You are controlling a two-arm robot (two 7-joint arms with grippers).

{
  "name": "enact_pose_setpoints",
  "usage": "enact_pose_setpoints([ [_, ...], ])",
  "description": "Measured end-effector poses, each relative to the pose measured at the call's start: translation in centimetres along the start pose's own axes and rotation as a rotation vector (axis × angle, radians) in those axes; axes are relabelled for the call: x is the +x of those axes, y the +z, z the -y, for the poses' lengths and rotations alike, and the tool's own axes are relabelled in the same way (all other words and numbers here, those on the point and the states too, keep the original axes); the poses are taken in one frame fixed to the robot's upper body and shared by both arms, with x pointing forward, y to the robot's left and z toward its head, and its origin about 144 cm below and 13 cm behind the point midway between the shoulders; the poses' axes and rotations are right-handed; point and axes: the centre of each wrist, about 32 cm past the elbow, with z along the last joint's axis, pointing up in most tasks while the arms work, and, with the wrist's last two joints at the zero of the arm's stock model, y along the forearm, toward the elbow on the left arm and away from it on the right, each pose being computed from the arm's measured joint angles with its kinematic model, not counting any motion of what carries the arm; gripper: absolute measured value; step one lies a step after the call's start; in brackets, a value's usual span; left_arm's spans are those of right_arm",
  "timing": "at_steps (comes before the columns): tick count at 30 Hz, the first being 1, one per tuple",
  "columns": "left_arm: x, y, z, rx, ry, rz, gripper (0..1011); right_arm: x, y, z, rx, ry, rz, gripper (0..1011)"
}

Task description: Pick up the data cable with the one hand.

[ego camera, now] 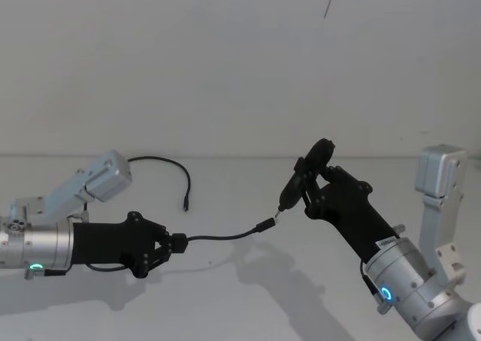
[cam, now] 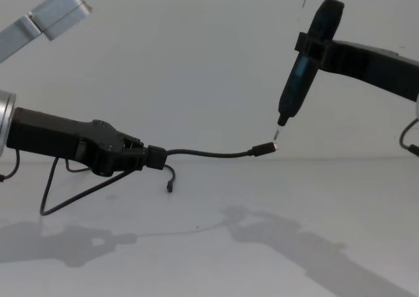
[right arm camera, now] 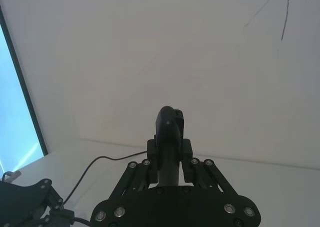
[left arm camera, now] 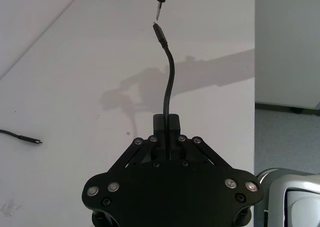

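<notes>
Above the white surface (ego camera: pixel 248 296), the left gripper (ego camera: pixel 174 245) has its fingers clamped on the data cable (ego camera: pixel 225 236), which runs lengthwise toward the right gripper (ego camera: pixel 307 185), itself clasping a pen-shaped tool (cam: pixel 302 71).

The head camera looks down from above, the chest camera low across the white matte tabletop (cam: pixel 216 244); both share the thin black data cable (ego camera: pixel 222 237), wrist cameras close behind their grippers.

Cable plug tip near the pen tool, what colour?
Silver tip on a black data cable; clearest in the chest view.
</notes>
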Motion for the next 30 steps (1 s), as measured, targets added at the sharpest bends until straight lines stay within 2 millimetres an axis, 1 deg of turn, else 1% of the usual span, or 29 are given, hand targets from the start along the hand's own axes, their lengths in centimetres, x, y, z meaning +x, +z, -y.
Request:
enact_pose_setpoints([
  [30,0.01,-0.02,-0.04,0.000,-0.001,0.000,49,0.20,-0.60,-0.37,-0.010,-0.014,-0.004,263],
])
